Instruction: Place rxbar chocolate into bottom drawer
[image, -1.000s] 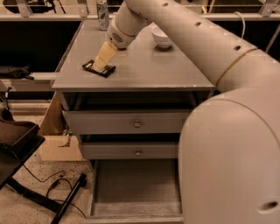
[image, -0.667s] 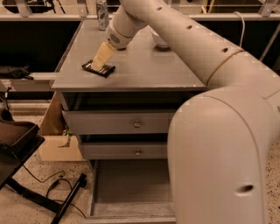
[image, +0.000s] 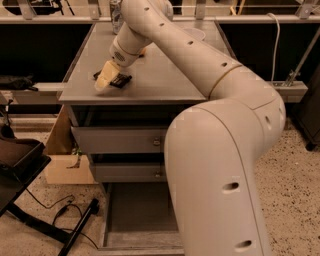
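Note:
The rxbar chocolate (image: 120, 80), a small flat black bar, lies on the grey cabinet top (image: 150, 85) near its front left. My gripper (image: 107, 79), pale yellow at its tip, reaches down from the arm and sits on the bar's left end, covering part of it. The bottom drawer (image: 140, 216) is pulled open at floor level, showing a worn pale floor with nothing in it. My large white arm hides the drawer's right side.
Two shallower drawers (image: 120, 140) with small round knobs are shut above it. A bottle (image: 116, 15) and a white bowl (image: 196, 34) stand at the back of the top. A cardboard box (image: 62, 160), a black stand (image: 20, 160) and floor cables lie left.
My gripper has come down and forward from just above the bar to its left end. The arm's bulk has shifted left across the view. The bar has stayed in place.

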